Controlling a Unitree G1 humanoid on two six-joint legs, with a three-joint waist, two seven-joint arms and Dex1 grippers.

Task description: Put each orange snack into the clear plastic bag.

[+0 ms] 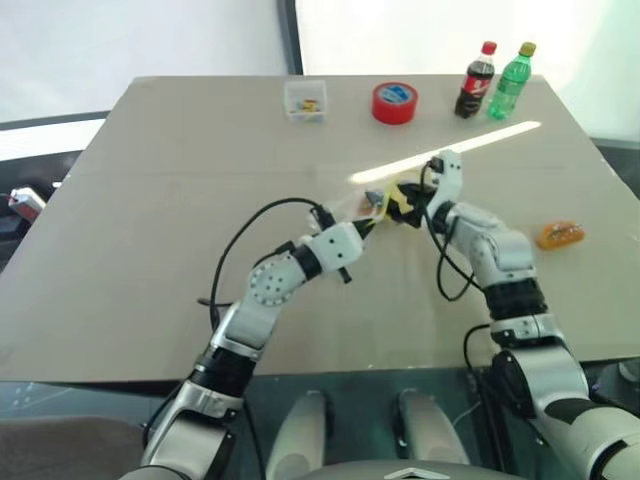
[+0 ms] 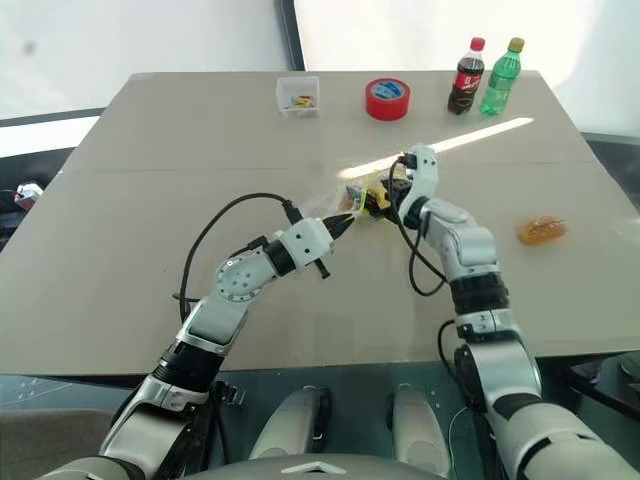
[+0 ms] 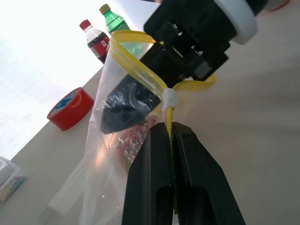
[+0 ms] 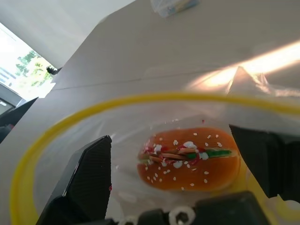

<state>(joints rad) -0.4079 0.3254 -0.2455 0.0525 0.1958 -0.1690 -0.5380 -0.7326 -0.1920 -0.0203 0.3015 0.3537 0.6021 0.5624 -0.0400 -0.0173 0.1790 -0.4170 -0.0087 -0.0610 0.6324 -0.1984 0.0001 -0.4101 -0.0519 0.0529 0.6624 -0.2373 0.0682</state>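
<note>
The clear plastic bag (image 3: pixel 112 154) is pinched by the left tool (image 3: pixel 171 140); the right tool (image 4: pixel 187 173), spread wide inside over 1 snack (image 4: pixel 190 159), could drag it out if withdrawn carelessly.

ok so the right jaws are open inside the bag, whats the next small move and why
Probably draw the right gripper straight back out of the clear plastic bag. Its jaws stand open with one orange snack lying loose between them inside the yellow rim, so that piece looks delivered. The left gripper pinches one edge of the rim, holding the bag up. The other orange snack waits on the table.
</note>
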